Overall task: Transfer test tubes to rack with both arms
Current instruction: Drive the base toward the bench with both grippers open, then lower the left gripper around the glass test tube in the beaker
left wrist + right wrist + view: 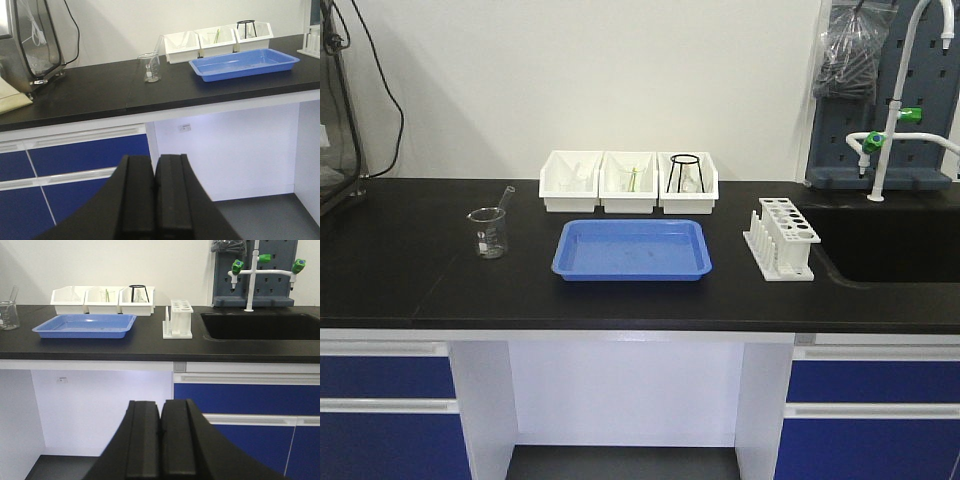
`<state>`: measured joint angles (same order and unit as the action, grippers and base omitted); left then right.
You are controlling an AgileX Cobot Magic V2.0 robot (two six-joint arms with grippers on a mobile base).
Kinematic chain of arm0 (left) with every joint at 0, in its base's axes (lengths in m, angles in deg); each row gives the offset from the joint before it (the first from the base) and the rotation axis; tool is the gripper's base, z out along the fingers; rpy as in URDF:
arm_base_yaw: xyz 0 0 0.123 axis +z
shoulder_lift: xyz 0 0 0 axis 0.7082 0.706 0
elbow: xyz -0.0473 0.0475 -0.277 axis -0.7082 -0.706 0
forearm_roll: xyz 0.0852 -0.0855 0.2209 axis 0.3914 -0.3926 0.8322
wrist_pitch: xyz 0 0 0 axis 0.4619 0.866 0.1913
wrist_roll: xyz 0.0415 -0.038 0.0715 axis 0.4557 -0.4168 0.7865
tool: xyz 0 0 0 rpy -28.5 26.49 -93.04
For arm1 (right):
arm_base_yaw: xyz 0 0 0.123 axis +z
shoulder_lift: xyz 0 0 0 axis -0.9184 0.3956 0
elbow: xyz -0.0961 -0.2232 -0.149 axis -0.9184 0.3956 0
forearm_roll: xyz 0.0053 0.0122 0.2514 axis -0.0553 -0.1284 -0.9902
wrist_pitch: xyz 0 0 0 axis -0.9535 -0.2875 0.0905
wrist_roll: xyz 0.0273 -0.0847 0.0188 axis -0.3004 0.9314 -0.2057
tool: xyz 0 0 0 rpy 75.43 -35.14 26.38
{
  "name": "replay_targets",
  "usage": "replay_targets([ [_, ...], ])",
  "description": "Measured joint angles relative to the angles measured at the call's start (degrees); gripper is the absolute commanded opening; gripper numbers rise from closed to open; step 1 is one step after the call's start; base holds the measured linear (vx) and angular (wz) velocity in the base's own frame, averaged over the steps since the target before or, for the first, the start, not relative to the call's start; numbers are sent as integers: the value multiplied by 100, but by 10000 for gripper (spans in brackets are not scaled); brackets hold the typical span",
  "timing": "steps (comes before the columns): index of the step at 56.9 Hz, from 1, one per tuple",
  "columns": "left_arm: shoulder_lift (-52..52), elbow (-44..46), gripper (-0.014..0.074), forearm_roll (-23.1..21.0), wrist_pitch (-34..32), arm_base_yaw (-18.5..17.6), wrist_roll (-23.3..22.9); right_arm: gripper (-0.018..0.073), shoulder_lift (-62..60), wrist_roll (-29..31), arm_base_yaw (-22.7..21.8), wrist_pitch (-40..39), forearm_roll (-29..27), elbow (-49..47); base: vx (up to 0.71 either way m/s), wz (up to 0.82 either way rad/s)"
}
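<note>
Left end effector [154, 200] closed, beaker [488, 232] — tube [506, 196] inside, perhaps

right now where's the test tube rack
In the front view the rack stands on the right side of the black counter, between the blue tray and the sink.

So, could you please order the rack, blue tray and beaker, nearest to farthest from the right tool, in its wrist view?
1. Rack, straight ahead of the right tool.
2. Blue tray, ahead-left.
3. Beaker, far left edge.
</note>
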<state>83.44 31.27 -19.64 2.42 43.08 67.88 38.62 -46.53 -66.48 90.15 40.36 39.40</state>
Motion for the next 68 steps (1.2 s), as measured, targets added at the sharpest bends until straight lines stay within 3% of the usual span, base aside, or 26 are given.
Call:
replay_targets([
  [68,0,0,-4,0,0,0,0,-9,0,0,0,0,0,0,36,-1],
])
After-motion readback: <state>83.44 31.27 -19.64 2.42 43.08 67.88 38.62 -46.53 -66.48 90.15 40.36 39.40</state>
